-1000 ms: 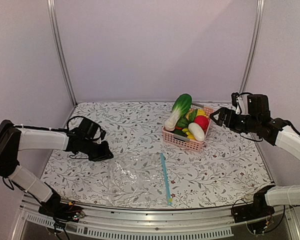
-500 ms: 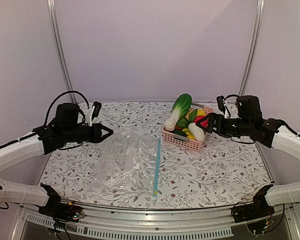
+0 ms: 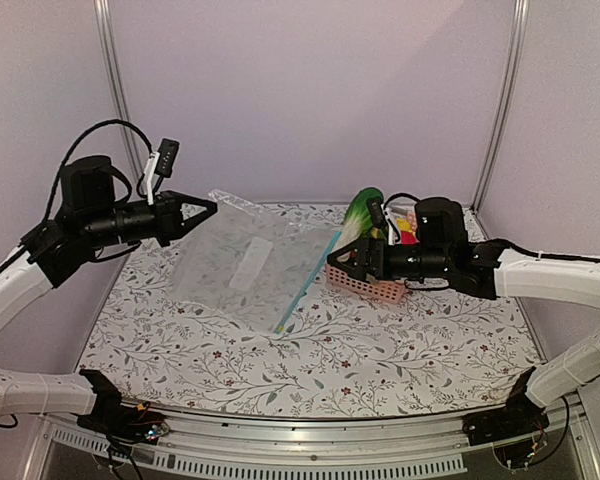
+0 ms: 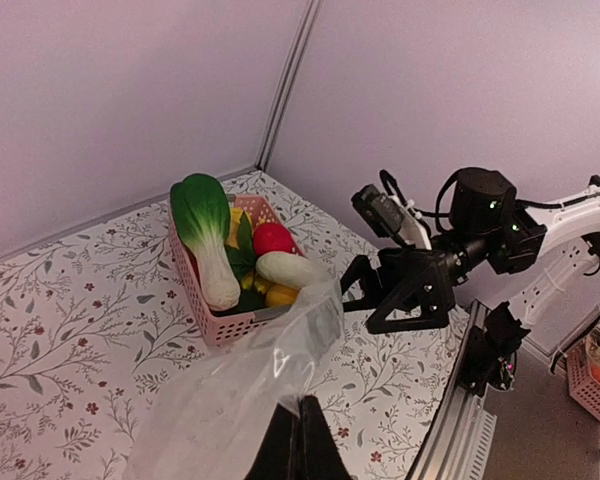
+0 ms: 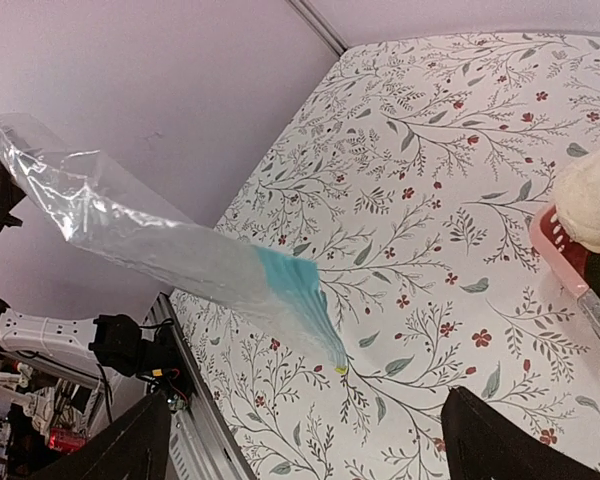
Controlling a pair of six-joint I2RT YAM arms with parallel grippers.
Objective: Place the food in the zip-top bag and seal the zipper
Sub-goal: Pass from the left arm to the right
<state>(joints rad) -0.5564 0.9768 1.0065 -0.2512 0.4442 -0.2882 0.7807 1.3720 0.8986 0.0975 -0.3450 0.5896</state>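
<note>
The clear zip-top bag (image 3: pixel 250 262) hangs in the air, tilted down to the right. My left gripper (image 3: pixel 205 208) is shut on its upper corner, also seen in the left wrist view (image 4: pixel 302 440). The light-blue zipper (image 3: pixel 305 285) runs along the bag's lower right edge, its low end near the table. My right gripper (image 3: pixel 335 262) is open and empty beside the zipper's upper end; in its own view the zipper (image 5: pixel 295 285) hangs ahead of the spread fingers (image 5: pixel 110 450). The bok choy (image 3: pixel 360 212) and red fruit (image 4: pixel 272 238) lie in the basket. No peach fruit is distinguishable.
The pink slatted basket (image 3: pixel 372 284) stands at the back right, just behind my right gripper, holding other toy vegetables, white and yellow among them. The floral tablecloth (image 3: pixel 380 350) covers the table. Metal posts stand at both back corners; a rail runs along the near edge.
My left gripper has lifted the bag off the table, up and to the back. My right arm has swung left from the basket toward the zipper edge.
</note>
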